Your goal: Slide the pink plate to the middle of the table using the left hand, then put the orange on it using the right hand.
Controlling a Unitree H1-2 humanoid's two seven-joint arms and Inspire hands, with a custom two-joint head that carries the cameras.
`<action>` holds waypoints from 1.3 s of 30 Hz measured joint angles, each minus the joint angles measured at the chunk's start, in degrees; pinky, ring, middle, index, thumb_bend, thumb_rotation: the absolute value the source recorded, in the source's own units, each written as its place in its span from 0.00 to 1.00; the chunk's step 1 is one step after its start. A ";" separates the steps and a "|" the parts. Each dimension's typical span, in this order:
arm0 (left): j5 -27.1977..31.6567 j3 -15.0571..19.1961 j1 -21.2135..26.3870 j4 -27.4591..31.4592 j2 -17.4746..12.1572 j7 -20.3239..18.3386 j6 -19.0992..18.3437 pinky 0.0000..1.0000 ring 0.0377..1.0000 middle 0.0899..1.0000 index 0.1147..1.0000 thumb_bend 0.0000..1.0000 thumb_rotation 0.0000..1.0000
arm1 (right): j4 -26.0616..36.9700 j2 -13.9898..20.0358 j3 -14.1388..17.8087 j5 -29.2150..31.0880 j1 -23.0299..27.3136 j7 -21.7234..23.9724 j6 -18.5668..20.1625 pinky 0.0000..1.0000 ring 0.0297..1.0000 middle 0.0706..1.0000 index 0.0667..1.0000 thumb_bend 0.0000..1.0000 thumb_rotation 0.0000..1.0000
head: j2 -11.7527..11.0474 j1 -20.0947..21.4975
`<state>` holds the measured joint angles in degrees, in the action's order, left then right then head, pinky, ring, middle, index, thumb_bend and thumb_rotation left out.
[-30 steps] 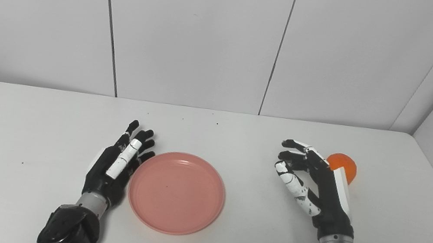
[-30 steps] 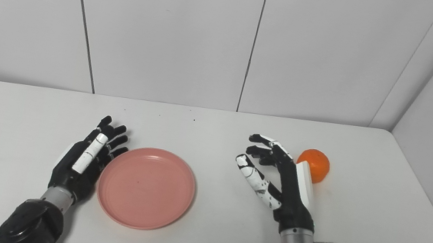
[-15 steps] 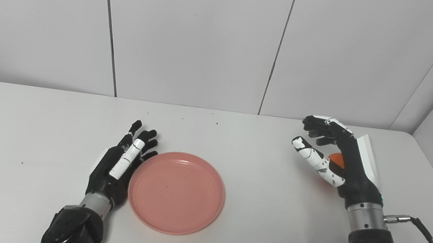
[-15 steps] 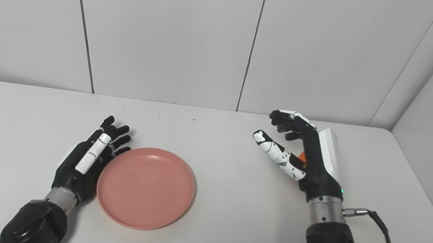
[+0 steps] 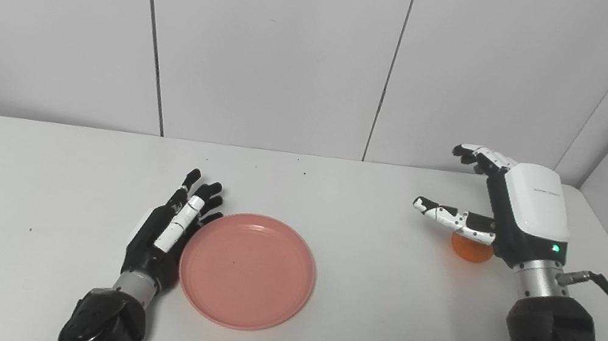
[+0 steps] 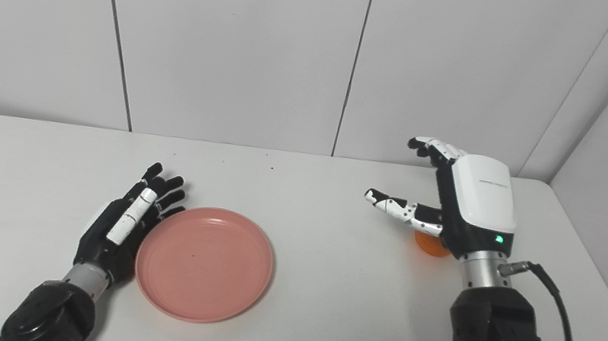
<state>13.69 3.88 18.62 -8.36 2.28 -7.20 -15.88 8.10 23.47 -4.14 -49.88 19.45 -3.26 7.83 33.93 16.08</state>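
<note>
Over the last second the right hand (image 5: pixel 510 214) has lifted from beside the orange (image 5: pixel 471 250) to above it, palm turned down.

Left eye view: its fingers are spread and grip nothing; the orange sits on the table (image 5: pixel 364 329) under the palm, behind the thumb. The pink plate (image 5: pixel 247 270) looks about mid-table, so the slide seems done; grasp and placing remain.

Right eye view: the left hand (image 6: pixel 128 221) lies flat, fingers open, just beside the plate's left rim. Bare table runs between thumb and plate; the right edge is near.
</note>
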 measured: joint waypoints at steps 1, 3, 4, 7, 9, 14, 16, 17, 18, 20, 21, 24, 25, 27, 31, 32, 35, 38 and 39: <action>-0.01 -0.08 0.00 0.00 -0.01 -0.01 0.01 0.85 0.90 0.89 1.00 0.78 0.59 | -1.17 0.02 0.01 -0.29 0.18 -0.26 0.00 0.65 0.68 0.69 0.67 0.83 0.78 | 0.00 0.00; -0.01 -0.10 0.00 0.01 -0.02 -0.07 0.03 0.86 0.90 0.89 1.00 0.77 0.59 | -3.76 0.34 0.03 -1.14 0.69 -1.63 -0.01 0.70 0.70 0.69 0.67 0.83 0.79 | 0.09 -0.09; -0.01 -0.09 0.00 0.02 -0.01 -0.08 0.02 0.86 0.90 0.89 1.00 0.77 0.59 | -4.63 0.61 0.04 -1.31 0.79 -1.84 -0.02 0.71 0.70 0.70 0.67 0.83 0.79 | 0.09 -0.09; -0.01 -0.05 -0.01 0.04 0.00 -0.08 0.02 0.86 0.90 0.89 1.00 0.77 0.59 | -7.26 1.90 -0.01 -1.89 1.20 -2.43 -0.04 0.78 0.73 0.71 0.68 0.82 0.82 | 0.09 -0.18; 0.00 -0.04 -0.01 0.07 0.00 -0.09 0.03 0.88 0.91 0.89 1.00 0.77 0.58 | -9.17 2.57 0.01 -1.88 1.45 -3.22 -0.05 0.79 0.74 0.72 0.69 0.83 0.81 | 0.09 -0.18; 0.23 -0.03 -0.02 0.01 0.02 -0.23 0.02 0.90 0.91 0.89 1.00 0.78 0.58 | -14.31 2.70 0.07 -0.05 2.21 -4.50 -0.08 0.80 0.75 0.72 0.69 0.83 0.78 | 0.00 -0.35; 0.73 0.01 -0.01 -0.04 0.02 -0.24 0.02 0.89 0.90 0.89 1.00 0.78 0.59 | -16.44 2.61 0.20 1.57 2.72 -4.63 -0.08 0.79 0.74 0.72 0.68 0.83 0.77 | 0.09 -0.53; 0.81 -0.01 -0.01 -0.04 0.02 -0.24 0.02 0.88 0.90 0.88 1.00 0.78 0.58 | -17.45 2.61 0.20 2.00 2.97 -4.94 -0.11 0.77 0.74 0.71 0.69 0.83 0.77 | 0.09 -0.61; 0.82 -0.04 -0.01 -0.02 0.02 -0.23 0.02 0.88 0.90 0.88 1.00 0.78 0.58 | -18.39 2.62 0.22 2.55 3.23 -5.31 -0.15 0.77 0.74 0.72 0.69 0.83 0.77 | 0.09 -0.62; 0.83 -0.06 -0.01 0.02 0.01 -0.23 0.02 0.88 0.90 0.88 1.00 0.77 0.58 | -20.55 2.64 0.18 3.18 3.80 -6.24 -0.29 0.76 0.73 0.72 0.71 0.83 0.77 | 0.18 -0.70; 0.83 -0.06 -0.01 0.03 0.00 -0.23 0.02 0.88 0.90 0.88 1.00 0.77 0.58 | -21.55 2.68 0.13 3.46 4.06 -6.42 -0.38 0.76 0.73 0.72 0.71 0.83 0.78 | 0.18 -0.70; 0.83 -0.09 -0.04 0.14 -0.04 -0.23 0.02 0.89 0.91 0.88 1.00 0.78 0.58 | -23.44 2.77 -0.11 4.05 4.42 -6.67 -0.66 0.76 0.73 0.73 0.72 0.84 0.77 | 0.18 -0.70; 0.83 -0.11 -0.04 0.15 -0.04 -0.23 0.02 0.89 0.91 0.89 1.00 0.78 0.58 | -23.78 2.78 -0.19 4.26 4.44 -6.70 -0.67 0.76 0.73 0.73 0.72 0.84 0.77 | 0.18 -0.70; 0.83 -0.14 -0.04 0.15 -0.05 -0.23 0.02 0.89 0.91 0.89 1.00 0.78 0.58 | -23.99 2.78 -0.39 4.74 4.47 -6.71 -0.67 0.76 0.73 0.73 0.72 0.85 0.77 | 0.18 -0.70; 0.86 -0.15 -0.04 0.13 -0.04 -0.23 0.02 0.89 0.90 0.89 1.00 0.77 0.58 | -25.03 2.78 -0.89 5.11 4.96 -7.04 -0.67 0.74 0.72 0.72 0.72 0.85 0.77 | 0.18 -0.88; 0.86 -0.17 -0.03 0.13 -0.04 -0.23 0.02 0.89 0.90 0.89 1.00 0.77 0.58 | -25.40 2.78 -1.01 5.13 5.07 -7.26 -0.67 0.73 0.72 0.72 0.71 0.86 0.77 | 0.18 -0.88; 0.86 -0.17 -0.03 0.13 -0.04 -0.23 0.02 0.89 0.90 0.89 1.00 0.78 0.58 | -25.84 2.77 -1.61 5.14 5.11 -8.10 -0.67 0.73 0.71 0.72 0.71 0.86 0.77 | 0.18 -0.88; 0.86 -0.15 -0.03 0.15 -0.05 -0.22 0.01 0.87 0.90 0.89 1.00 0.79 0.58 | -25.85 2.77 -2.14 5.14 5.20 -8.26 -0.66 0.73 0.71 0.72 0.71 0.85 0.77 | 0.35 -1.05; 0.86 -0.16 -0.03 0.17 -0.06 -0.22 0.00 0.87 0.90 0.89 1.00 0.78 0.58 | -25.81 2.76 -2.41 5.14 5.25 -8.26 -0.66 0.73 0.71 0.72 0.71 0.85 0.77 | 0.35 -1.05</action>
<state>14.55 3.72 18.59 -8.19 2.22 -7.42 -15.87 -17.71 26.23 -6.55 -44.74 24.70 -11.52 7.17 34.28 15.03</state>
